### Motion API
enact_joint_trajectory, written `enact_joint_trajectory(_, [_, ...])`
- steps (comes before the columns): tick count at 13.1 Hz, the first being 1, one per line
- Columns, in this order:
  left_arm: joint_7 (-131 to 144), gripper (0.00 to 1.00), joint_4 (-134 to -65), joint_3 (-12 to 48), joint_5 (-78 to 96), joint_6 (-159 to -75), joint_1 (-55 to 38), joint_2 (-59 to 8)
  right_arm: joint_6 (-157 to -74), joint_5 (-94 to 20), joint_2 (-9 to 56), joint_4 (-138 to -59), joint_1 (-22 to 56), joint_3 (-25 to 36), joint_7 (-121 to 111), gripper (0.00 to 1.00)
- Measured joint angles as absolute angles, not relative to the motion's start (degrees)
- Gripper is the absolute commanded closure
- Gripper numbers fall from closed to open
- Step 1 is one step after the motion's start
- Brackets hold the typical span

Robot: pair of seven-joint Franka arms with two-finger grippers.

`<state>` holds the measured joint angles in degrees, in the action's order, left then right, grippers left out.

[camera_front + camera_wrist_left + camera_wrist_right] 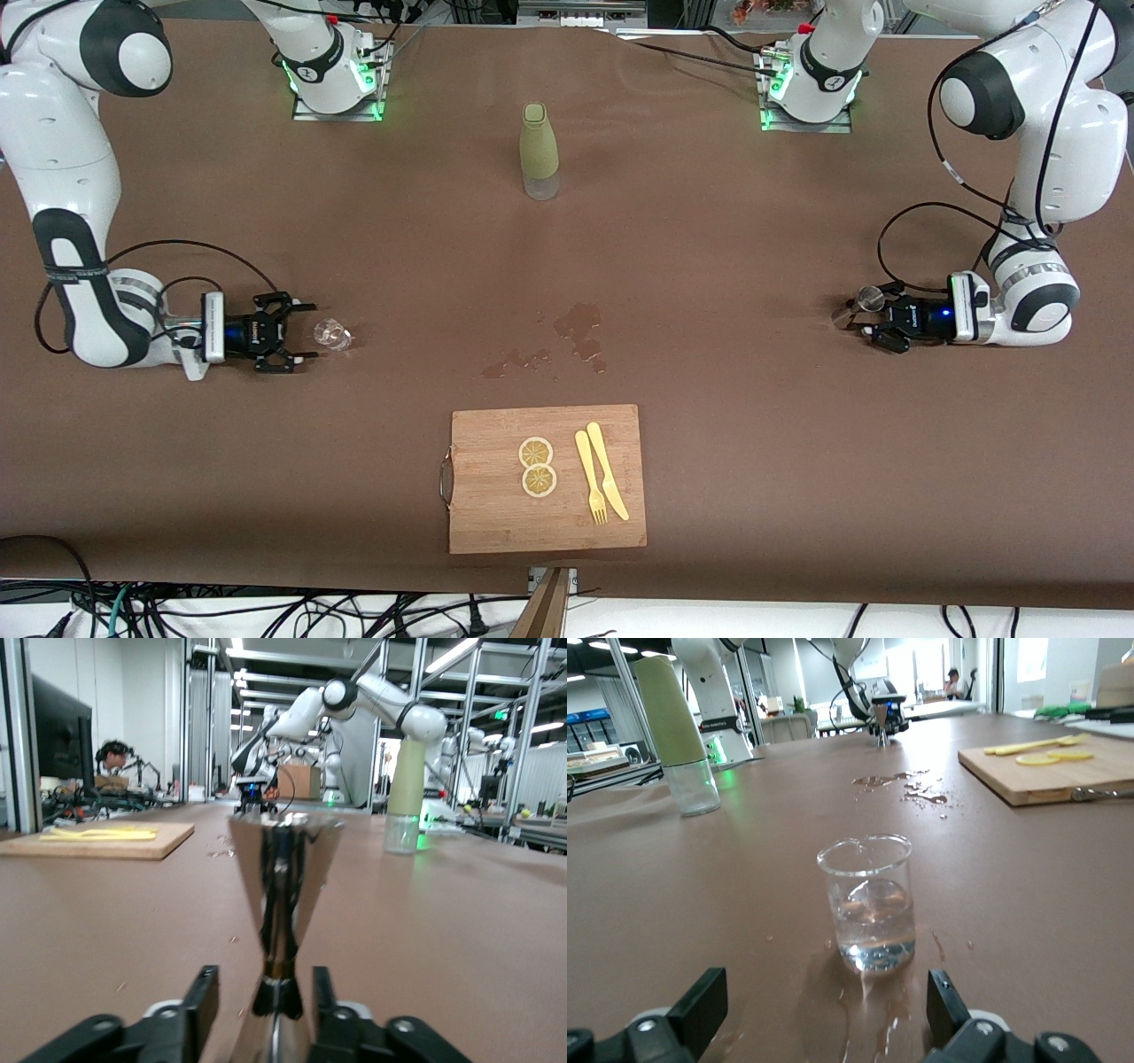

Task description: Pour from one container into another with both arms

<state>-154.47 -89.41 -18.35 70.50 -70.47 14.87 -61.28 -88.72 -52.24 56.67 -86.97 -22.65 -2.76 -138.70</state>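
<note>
A small clear glass beaker [332,334] [868,904] stands on the brown table toward the right arm's end, partly filled with water, with wet streaks around its base. My right gripper [306,333] [826,992] is low at the table, open, its fingers just short of the beaker and not touching it. Toward the left arm's end stands a metal hourglass-shaped jigger [862,302] [282,877]. My left gripper [873,321] [262,988] is open, with one finger on either side of the jigger's narrow waist and a gap on both sides.
A green-sleeved bottle [539,151] [406,797] [678,735] stands mid-table near the arms' bases. A water spill [576,332] darkens the middle. A wooden cutting board [496,514] nearer the front camera carries two lemon slices [537,466] and a yellow fork and knife [601,483].
</note>
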Motion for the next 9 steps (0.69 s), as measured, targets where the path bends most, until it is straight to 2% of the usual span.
enact_joint_trajectory(4, [-141.5,0.0,-83.3,-18.6,64.7,-73.1,14.9,-59.5,-86.0,-46.2,48.4,-86.2,-22.7,-0.3,-123.1,0.0])
enact_joint_trajectory(9, [-110.0,0.0,-78.9,-18.5,54.2,-73.2,14.2,-52.4,-83.1,-38.3,39.8,-86.2,-21.4,-0.5,-102.3,0.0])
